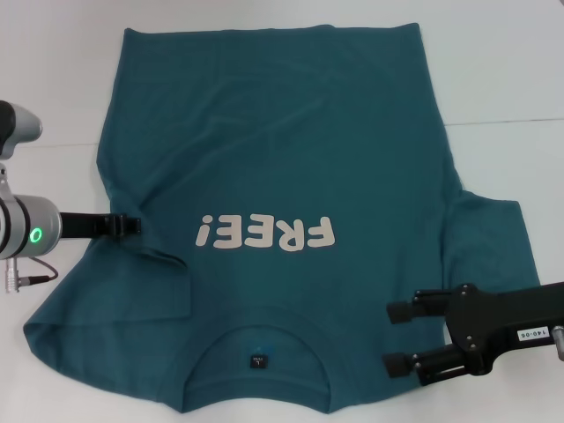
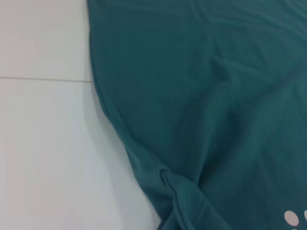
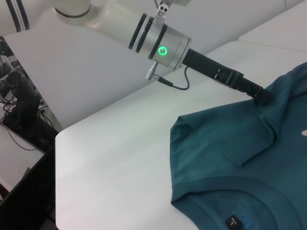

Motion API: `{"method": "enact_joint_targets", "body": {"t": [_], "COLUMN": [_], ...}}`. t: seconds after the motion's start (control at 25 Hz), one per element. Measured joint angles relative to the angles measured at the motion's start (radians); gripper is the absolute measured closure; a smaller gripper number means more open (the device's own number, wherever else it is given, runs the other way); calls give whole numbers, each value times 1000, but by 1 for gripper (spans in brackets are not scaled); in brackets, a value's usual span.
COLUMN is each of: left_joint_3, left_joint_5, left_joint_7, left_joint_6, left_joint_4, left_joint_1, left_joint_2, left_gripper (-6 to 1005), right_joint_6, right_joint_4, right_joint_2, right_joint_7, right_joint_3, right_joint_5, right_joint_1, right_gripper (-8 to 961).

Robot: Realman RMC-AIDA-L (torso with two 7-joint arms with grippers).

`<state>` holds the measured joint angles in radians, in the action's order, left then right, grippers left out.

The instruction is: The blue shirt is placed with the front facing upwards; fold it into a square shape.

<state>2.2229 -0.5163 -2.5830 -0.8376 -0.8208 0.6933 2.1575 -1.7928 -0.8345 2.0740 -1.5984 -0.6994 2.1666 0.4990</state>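
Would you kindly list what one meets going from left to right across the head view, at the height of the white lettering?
Left tool at the shirt's side edge → white "FREE!" lettering on the dark teal-blue cotton T-shirt → shirt's short sleeve → bare white table.

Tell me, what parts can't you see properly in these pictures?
- The blue shirt: the right gripper hides part of it in the head view.
- The tag: its print is too small to read there.
- The left gripper: its tip presses into the cloth beside the folded sleeve, so its jaws are hidden in the head and right wrist views.
- The right gripper: open over the shirt, and missing from its own wrist view.
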Motion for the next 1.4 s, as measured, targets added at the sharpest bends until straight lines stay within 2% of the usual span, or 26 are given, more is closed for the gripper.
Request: {"method": "enact_joint_targets", "body": {"t": [0.04,0.24,0.44,0.72,0.96,1.16,1.4], "left_joint_3": [1,2,5,6,2,-11,23], "left_joint_5": [-2,-2,-3,-6,-3,-4,-5], "left_joint_7": [0,0,2,-7,-5,18,-14], "left_joint_6": [1,5,5,-5,-8,-6,-30], "left_joint_4": [0,36,56,30,26,-34,-31], "left_joint_1": [1,30,40,44,52,25,18], "left_joint_2": [0,-6,-13,-9,-11,4,-5], "left_gripper": [330,583,734,988,994,993,963], "right_joint_6": [0,0,1,1,-1,1,1], "right_joint_4": [0,0,0,0,0,0,0], "right_joint_2": [0,1,1,1,1,1,0], "right_joint_7": [0,0,0,0,0,0,0], "right_joint_3": [0,0,0,0,0,0,0], "right_joint_5": [0,1,1,1,1,1,1], "right_joint_1": [-1,-2,-3,-2,-2,-2,-2], "right_gripper": [35,35,35,34,34,34,34]}}
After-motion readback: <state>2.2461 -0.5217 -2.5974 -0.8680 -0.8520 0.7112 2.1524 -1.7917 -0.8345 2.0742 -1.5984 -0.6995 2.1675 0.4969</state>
